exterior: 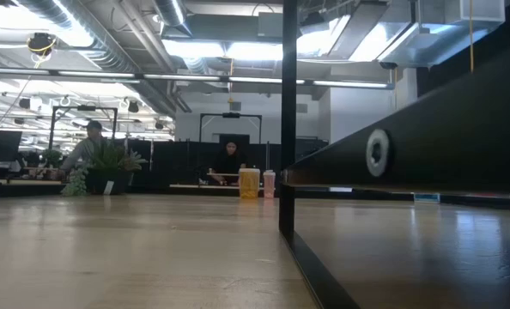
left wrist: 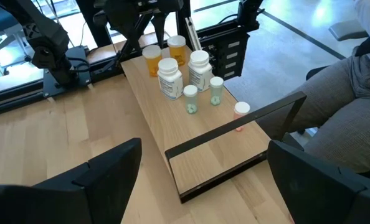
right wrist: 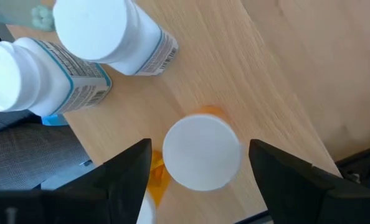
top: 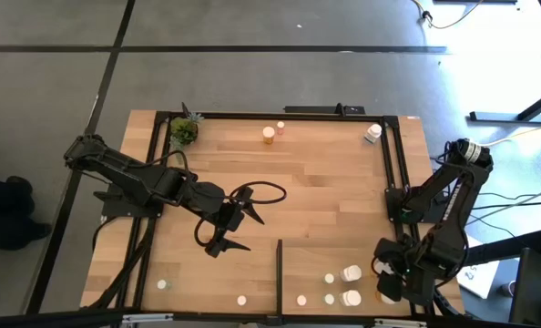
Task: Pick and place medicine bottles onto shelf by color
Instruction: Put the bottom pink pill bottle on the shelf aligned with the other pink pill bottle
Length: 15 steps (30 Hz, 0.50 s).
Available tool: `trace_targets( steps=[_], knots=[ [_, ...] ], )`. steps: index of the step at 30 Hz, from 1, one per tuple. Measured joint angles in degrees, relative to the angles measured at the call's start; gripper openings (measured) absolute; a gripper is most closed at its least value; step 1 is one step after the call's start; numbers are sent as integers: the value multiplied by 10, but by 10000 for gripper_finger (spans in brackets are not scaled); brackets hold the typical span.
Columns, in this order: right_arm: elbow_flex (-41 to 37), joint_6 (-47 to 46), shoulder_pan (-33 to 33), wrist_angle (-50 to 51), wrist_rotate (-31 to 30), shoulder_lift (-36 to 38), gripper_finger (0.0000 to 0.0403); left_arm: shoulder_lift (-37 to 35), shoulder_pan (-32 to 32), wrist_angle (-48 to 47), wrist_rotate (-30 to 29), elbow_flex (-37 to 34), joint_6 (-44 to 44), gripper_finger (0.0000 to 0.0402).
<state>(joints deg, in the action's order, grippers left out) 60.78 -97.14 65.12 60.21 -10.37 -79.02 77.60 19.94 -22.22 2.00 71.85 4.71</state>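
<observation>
The shelf point(top: 316, 264) is a light-wood panel with a black strip point(top: 280, 266), at the table's near right. On it stand white medicine bottles point(top: 351, 272), two orange ones point(left wrist: 152, 59) and small greenish ones point(left wrist: 190, 99). My right gripper point(right wrist: 197, 149) hangs open over the shelf's right end, pointing down. Its fingers stand on either side of an orange bottle's white cap point(right wrist: 202, 151), with gaps on both sides. A second orange bottle point(right wrist: 155, 175) stands beside one finger. My left gripper point(top: 250, 234) waits open above the table's middle, holding nothing.
An orange bottle point(top: 269, 135), a tiny one point(top: 280, 127) and a white one point(top: 372, 133) stand near the far edge, to the right of a potted plant point(top: 184, 132). Small bottles point(top: 162, 284) stand near the front left. A person's leg point(left wrist: 341, 106) is beyond the shelf.
</observation>
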Motion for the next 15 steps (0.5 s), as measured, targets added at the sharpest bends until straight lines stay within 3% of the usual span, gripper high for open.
trace_targets(
  steps=[5, 15],
  knots=[
    [34, 1, 0, 40, -5, 0, 271, 0, 0, 0, 0, 0, 0, 341],
    [100, 0, -1, 144, -104, 0, 271, 0, 0, 0, 0, 0, 0, 341]
  ],
)
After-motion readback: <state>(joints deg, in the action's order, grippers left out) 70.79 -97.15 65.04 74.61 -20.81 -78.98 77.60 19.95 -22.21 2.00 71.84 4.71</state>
